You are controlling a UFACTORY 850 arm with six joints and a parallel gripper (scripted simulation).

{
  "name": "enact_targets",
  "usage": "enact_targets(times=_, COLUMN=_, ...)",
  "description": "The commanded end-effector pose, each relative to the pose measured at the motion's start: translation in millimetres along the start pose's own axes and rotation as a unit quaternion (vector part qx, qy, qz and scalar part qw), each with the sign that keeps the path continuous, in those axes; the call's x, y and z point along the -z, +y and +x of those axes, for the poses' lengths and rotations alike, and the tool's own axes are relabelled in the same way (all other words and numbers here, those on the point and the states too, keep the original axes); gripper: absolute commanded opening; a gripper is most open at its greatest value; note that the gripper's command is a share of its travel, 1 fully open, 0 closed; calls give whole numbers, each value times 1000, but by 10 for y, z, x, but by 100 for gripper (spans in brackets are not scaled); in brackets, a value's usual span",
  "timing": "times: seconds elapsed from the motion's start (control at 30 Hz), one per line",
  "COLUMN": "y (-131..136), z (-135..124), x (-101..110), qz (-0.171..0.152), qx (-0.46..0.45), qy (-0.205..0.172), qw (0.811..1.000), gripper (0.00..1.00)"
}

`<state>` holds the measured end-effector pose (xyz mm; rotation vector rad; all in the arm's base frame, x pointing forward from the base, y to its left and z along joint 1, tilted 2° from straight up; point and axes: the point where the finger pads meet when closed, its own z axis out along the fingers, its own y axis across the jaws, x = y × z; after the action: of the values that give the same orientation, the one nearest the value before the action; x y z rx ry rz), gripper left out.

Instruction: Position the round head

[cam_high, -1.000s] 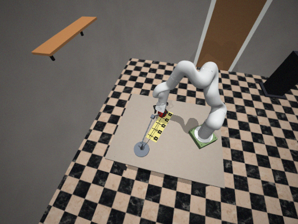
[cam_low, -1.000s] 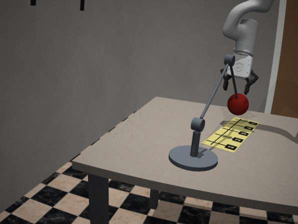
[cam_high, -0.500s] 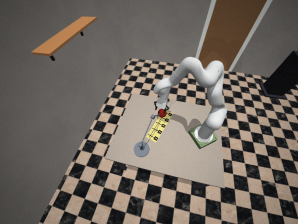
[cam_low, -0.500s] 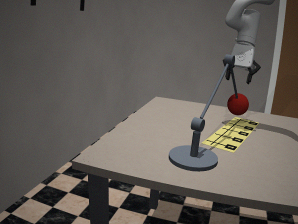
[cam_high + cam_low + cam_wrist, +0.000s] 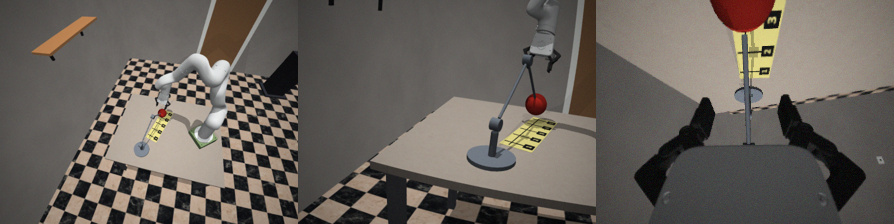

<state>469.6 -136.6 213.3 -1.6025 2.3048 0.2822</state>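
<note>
The lamp's grey round foot (image 5: 491, 158) sits on the bench. Its lower arm rises from a low joint (image 5: 495, 124) to an upper joint (image 5: 527, 60), and a thin rod hangs down to the red round head (image 5: 536, 104). The head hangs clear of the bench over the far part of the yellow strip (image 5: 529, 134). My gripper (image 5: 539, 62) is open and empty. It stands well above the head, about level with the upper joint, touching nothing. In the wrist view the open fingers frame the rod, and the head (image 5: 742, 12) hides the strip (image 5: 758, 45) beyond mark 3.
The robot base (image 5: 203, 136) stands on a green plate at the bench's right side. The bench edge runs close behind the strip's far end. An orange shelf (image 5: 65, 35) hangs on the wall, and a dark cabinet (image 5: 282, 75) stands on the floor at the right.
</note>
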Motion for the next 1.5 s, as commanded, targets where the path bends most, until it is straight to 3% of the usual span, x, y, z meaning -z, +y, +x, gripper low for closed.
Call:
enact_targets(times=0.0, y=-7, z=-3, x=196, qz=1, qx=0, qy=0, qw=1000, gripper=100)
enact_targets(times=1.47, y=-8, z=-2, x=159, qz=1, qx=0, qy=0, qw=1000, gripper=100)
